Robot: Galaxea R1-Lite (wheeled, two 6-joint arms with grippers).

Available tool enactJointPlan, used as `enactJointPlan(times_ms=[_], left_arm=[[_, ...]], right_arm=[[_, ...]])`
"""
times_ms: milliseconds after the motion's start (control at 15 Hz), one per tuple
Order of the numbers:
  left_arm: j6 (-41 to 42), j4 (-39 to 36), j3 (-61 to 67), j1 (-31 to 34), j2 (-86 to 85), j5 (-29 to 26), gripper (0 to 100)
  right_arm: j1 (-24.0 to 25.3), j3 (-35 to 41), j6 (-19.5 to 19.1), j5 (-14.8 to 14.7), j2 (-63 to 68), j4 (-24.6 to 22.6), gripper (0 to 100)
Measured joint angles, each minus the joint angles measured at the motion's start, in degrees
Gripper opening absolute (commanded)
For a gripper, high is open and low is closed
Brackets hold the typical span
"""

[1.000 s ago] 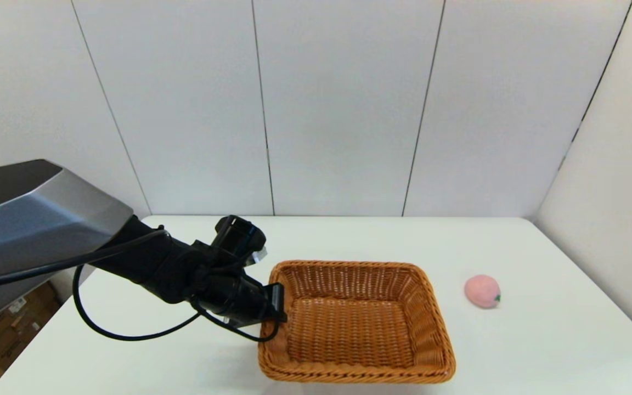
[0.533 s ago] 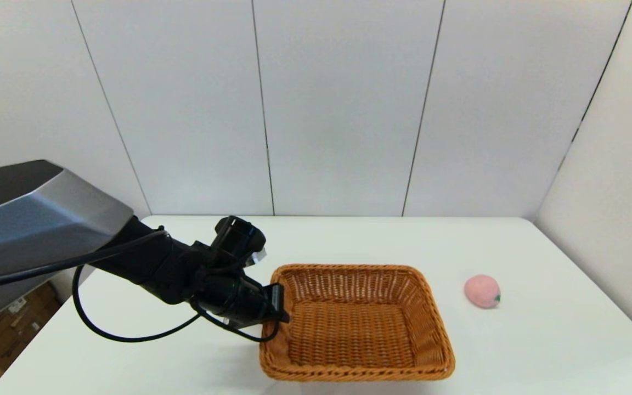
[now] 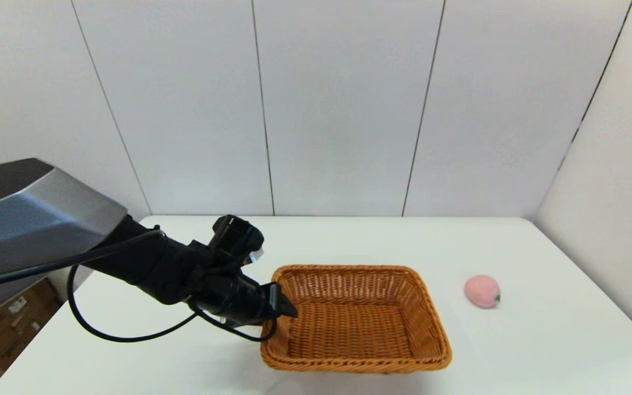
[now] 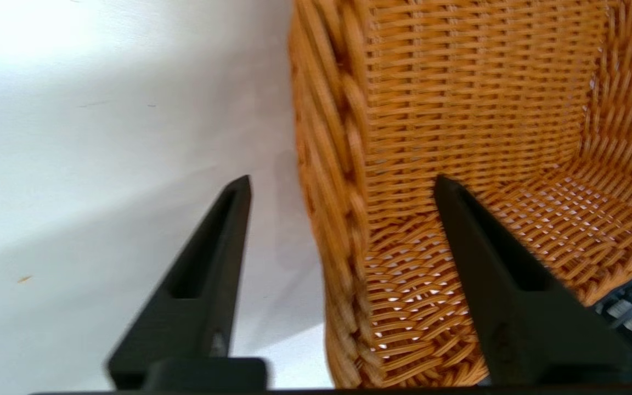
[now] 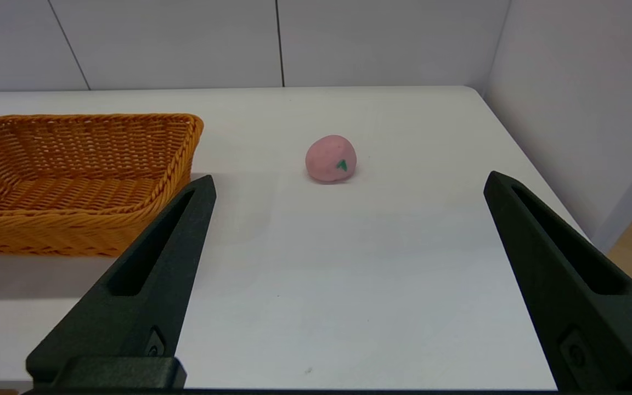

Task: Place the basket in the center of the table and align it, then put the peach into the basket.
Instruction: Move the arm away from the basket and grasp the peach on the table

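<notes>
At the basket's (image 3: 357, 318) left rim, left gripper (image 4: 343, 184) straddles the wall, fingers apart, not clamping. Peach (image 3: 481, 291) sits toward table's (image 3: 541, 351) right edge. Risk: withdrawing snags wicker, skewing alignment.

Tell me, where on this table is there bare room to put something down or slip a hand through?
Bare table lies between the basket and the back wall, and a narrower strip between basket and peach. It's open past the peach too, toward the right edge. It's crowded at the basket's left rim, which the left hand straddles with open fingers. The right hand, open, hangs near the table's front right.
</notes>
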Motion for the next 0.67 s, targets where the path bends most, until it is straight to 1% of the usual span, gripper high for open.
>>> enactJointPlan(times_ms=[333, 667], left_arm=[[0.3, 0.4, 2.5, 1.0, -10.1, 0.6, 100], [0.7, 2.9, 6.3, 4.5, -34.1, 0.9, 100]], right_arm=[[0.0, 0.0, 0.0, 0.0, 0.0, 0.0, 100], [0.0, 0.0, 0.0, 0.0, 0.0, 0.0, 100]])
